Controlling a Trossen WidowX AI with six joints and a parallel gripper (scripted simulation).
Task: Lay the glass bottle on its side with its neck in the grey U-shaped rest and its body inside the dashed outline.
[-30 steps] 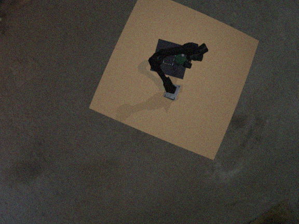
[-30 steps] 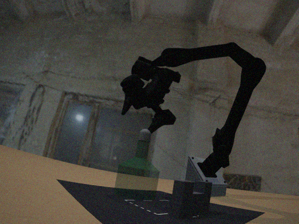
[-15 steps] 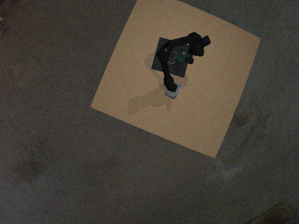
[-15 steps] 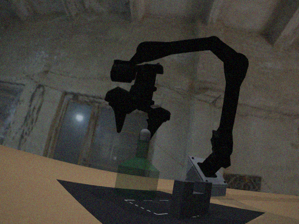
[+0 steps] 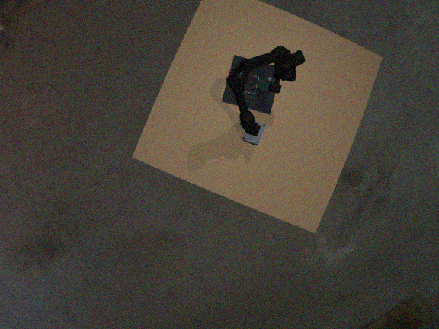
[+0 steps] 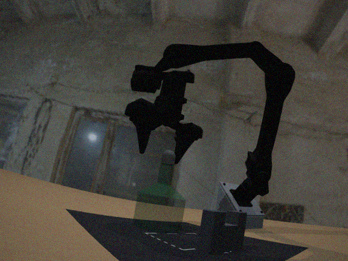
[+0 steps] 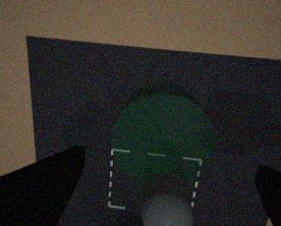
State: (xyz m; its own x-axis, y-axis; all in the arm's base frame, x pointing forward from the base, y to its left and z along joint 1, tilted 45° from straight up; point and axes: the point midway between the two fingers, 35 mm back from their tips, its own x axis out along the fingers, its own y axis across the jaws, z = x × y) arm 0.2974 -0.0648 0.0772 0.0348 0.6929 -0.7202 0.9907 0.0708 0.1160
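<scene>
The bottle (image 5: 265,84) (image 6: 160,202) (image 7: 164,133) stands upright on the dark mat (image 5: 263,106) (image 6: 99,232) (image 7: 64,98), between the arm's base and the desk's (image 5: 305,137) (image 6: 39,205) (image 7: 147,25) upper edge in the top view, and nearer that edge's right-hand corner than the desk's bottom corner; its green body is see-through, with sloping shoulders, a narrow darker neck and a pale rounded top. Above it the gripper (image 6: 159,157) (image 7: 169,163) points down, spread as wide as it goes and gripping nothing, one finger near each side of the bottle's top in the exterior view.
</scene>
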